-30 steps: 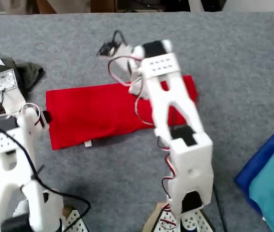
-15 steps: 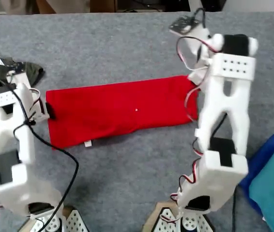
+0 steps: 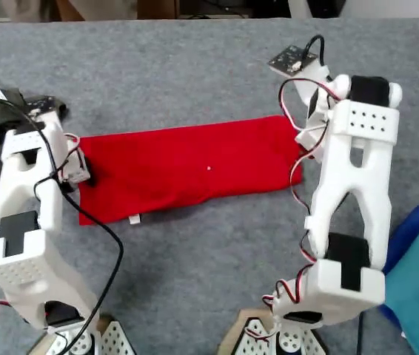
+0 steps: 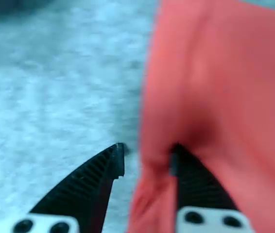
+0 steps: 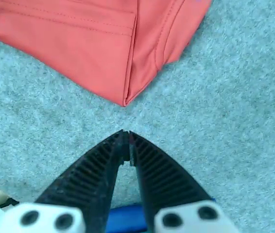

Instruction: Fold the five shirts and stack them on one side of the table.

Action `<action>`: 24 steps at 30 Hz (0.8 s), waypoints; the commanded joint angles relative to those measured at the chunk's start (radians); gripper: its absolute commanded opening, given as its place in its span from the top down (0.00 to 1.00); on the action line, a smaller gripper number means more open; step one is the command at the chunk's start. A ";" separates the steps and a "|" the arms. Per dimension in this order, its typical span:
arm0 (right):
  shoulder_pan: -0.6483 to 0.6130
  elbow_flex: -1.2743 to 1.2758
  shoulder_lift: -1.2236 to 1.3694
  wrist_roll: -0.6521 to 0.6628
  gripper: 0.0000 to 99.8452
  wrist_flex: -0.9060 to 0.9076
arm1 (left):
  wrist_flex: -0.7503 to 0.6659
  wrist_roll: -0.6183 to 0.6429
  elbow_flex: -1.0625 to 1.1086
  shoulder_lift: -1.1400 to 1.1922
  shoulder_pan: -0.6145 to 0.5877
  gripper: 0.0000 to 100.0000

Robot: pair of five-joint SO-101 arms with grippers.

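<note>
Since the red shirt (image 3: pixel 187 166) lies as a long folded strip across the middle of the table (image 3: pixel 195 66), its long axis running from the left edge toward the right edge, each arm stands at one short end. At the end toward the left edge, the left gripper (image 4: pixel 146 153) is parted, with the shirt's hem between its fingers (image 4: pixel 98 177): one rests on bare table, the other against the red cloth, and nothing is pinched yet. At the other end, the right gripper (image 5: pixel 127 138) is closed on nothing, its tips just off the shirt's corner and not touching it. The left arm therefore looks better placed to seize its end. The right would likely have to open and reach onto the corner before any end-over-end fold. The folded blue and teal shirts (image 3: pixel 417 285) sit by the table's right edge.
</note>
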 commanded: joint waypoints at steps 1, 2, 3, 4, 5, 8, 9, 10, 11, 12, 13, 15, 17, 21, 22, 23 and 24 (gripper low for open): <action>0.015 0.048 -0.088 0.014 1.00 -0.055 | 0.002 0.015 -0.034 0.041 0.023 0.98; 0.015 0.065 -0.096 0.014 1.00 -0.066 | 0.003 0.015 -0.034 0.051 0.035 0.97; 0.018 0.081 -0.102 0.012 1.00 -0.078 | 0.003 0.015 -0.034 0.056 0.043 0.98; 0.021 0.094 -0.107 0.009 1.00 -0.092 | 0.005 0.017 -0.041 0.056 0.043 0.98; 0.022 0.108 -0.110 0.009 1.00 -0.104 | 0.015 0.017 -0.049 0.056 0.040 0.98; 0.064 0.160 -0.105 -0.048 1.00 -0.181 | 0.071 0.071 -0.103 0.065 0.029 0.98; 0.087 0.183 -0.102 -0.087 1.00 -0.226 | 0.084 0.091 -0.121 0.065 0.020 0.98; 0.110 0.211 -0.097 -0.123 1.00 -0.276 | 0.101 0.103 -0.146 0.065 0.012 0.98; 0.133 0.243 -0.093 -0.155 1.00 -0.333 | 0.127 0.109 -0.175 0.062 0.005 0.98; 0.153 0.274 -0.088 -0.186 1.00 -0.390 | 0.161 0.110 -0.213 0.061 -0.002 0.98; 0.171 0.308 -0.084 -0.221 1.00 -0.454 | 0.201 0.110 -0.258 0.061 -0.002 0.98; 0.208 0.387 -0.070 -0.304 1.00 -0.598 | 0.285 0.109 -0.362 0.064 0.002 0.98; 0.237 0.469 -0.064 -0.373 1.00 -0.738 | 0.365 0.112 -0.474 0.065 0.009 0.98; 0.289 0.627 -0.065 -0.571 1.00 -0.999 | 0.506 0.114 -0.697 0.065 0.087 0.98; 0.300 0.662 -0.065 -0.606 1.00 -1.060 | 0.540 0.114 -0.747 0.065 0.115 0.98; 0.311 0.693 -0.064 -0.631 1.00 -1.114 | 0.572 0.114 -0.795 0.065 0.147 0.98; 0.317 0.716 -0.064 -0.644 1.00 -1.157 | 0.601 0.114 -0.842 0.065 0.184 0.98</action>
